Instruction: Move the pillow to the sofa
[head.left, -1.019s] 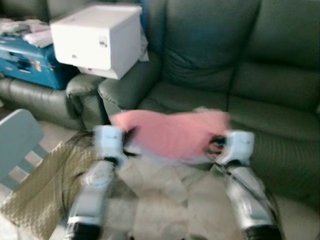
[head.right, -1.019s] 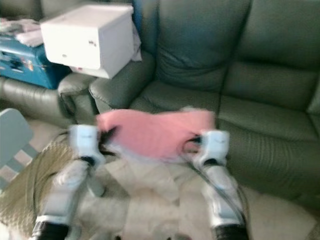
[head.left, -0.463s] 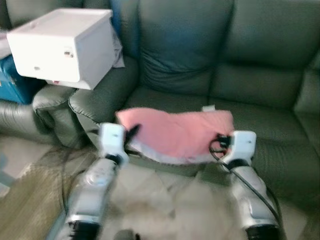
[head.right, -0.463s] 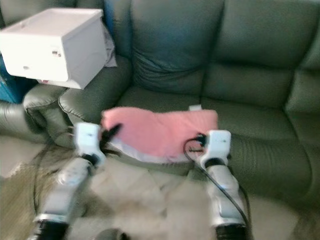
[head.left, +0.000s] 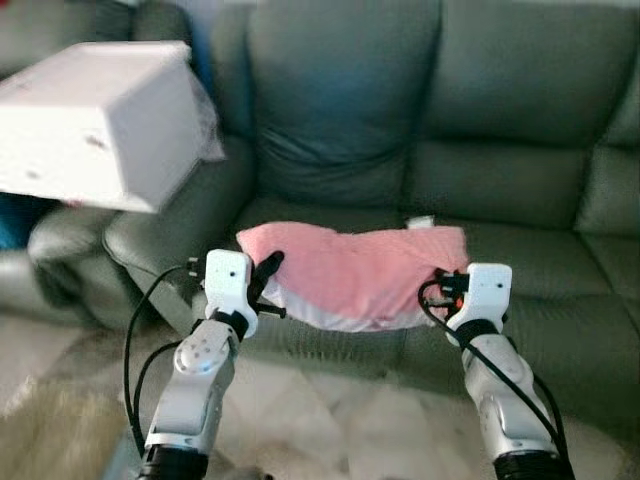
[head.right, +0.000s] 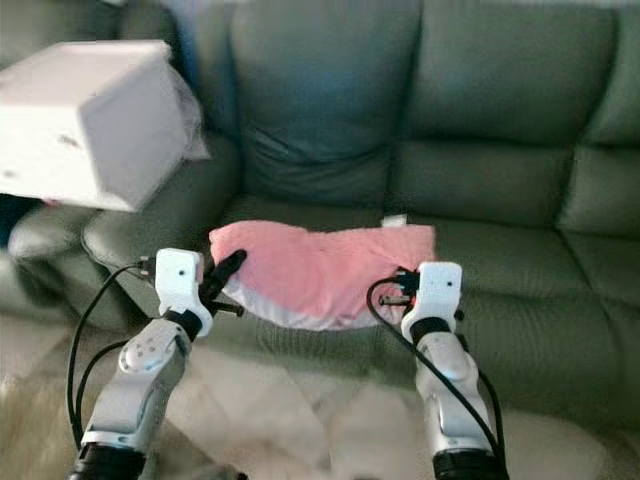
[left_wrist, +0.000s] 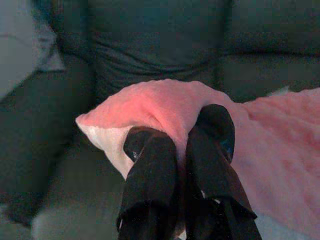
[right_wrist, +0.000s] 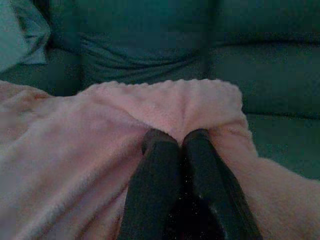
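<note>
1. Pillow (head.left: 355, 272), pink and floppy, hangs stretched between both grippers above the sofa (head.left: 520, 180) seat's front edge, because each pinches one end.
2. Left gripper (left_wrist: 180, 145) is clamped tight on the 9 o'clock corner.
3. Right gripper (right_wrist: 177, 142) is closed on the 3 o'clock edge.
4. White box (head.left: 95, 125) sits at 10 o'clock on the armrest.

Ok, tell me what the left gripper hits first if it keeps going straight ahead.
Probably the sofa backrest: the left gripper, shut on the pillow, points over the seat toward it. Depth is unclear.
</note>
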